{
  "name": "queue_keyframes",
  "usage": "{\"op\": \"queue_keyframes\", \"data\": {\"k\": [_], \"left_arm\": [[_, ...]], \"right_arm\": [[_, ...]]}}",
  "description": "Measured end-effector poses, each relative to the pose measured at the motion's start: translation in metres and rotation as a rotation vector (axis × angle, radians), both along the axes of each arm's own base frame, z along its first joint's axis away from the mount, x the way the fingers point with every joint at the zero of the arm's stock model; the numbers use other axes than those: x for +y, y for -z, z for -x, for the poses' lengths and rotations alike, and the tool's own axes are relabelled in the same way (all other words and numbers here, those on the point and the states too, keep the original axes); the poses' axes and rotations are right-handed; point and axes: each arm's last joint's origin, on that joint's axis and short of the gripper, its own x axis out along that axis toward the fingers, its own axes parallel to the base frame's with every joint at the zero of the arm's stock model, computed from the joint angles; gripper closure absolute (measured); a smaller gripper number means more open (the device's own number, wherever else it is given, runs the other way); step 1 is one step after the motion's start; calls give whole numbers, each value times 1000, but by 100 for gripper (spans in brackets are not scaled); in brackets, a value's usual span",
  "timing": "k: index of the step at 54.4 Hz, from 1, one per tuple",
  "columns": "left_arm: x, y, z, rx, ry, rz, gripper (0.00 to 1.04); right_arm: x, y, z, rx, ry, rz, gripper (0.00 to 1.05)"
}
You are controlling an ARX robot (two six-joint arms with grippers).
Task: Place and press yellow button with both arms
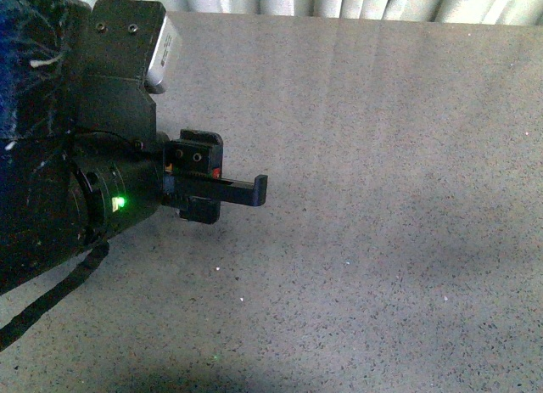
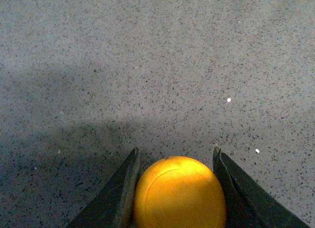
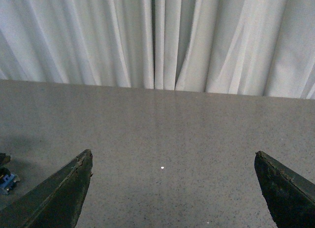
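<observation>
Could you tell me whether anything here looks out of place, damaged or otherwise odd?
Nothing stands out. The yellow button looks intact, held between the fingers of the left gripper, the right gripper hangs open, and the grey table shows only a few white flecks.

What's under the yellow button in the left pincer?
In the left wrist view only the dome of the yellow button shows, between fingers of the left pincer, speckled tabletop beyond. Its blue base shows at the left edge of the right wrist view; anything beneath is covered.

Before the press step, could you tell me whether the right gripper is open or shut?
Open. In the right wrist view the right gripper has its fingers far apart, with only table showing between them.
</observation>
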Motion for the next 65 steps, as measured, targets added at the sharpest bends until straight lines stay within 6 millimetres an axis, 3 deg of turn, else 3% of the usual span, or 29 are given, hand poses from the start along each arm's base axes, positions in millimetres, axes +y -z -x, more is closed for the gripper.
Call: {"op": "queue_keyframes", "data": {"k": [14, 27, 32, 34, 46, 52, 59, 65], "left_arm": [[-2, 18, 5, 37, -10, -7, 68], [-5, 21, 10, 49, 2, -3, 32], [-5, 19, 12, 48, 6, -5, 12], [-4, 15, 13, 41, 6, -3, 7], [13, -22, 12, -34, -31, 58, 9], [38, -56, 12, -91, -73, 108, 9], [64, -80, 18, -123, -98, 145, 9], [75, -94, 22, -169, -128, 159, 9]], "right_arm": [[0, 0, 0, 0, 0, 0, 9], [0, 0, 0, 0, 0, 0, 9], [0, 0, 0, 0, 0, 0, 9], [0, 0, 0, 0, 0, 0, 9], [0, 0, 0, 0, 0, 0, 9], [0, 0, 0, 0, 0, 0, 9], [0, 0, 0, 0, 0, 0, 9], [0, 0, 0, 0, 0, 0, 9]]}}
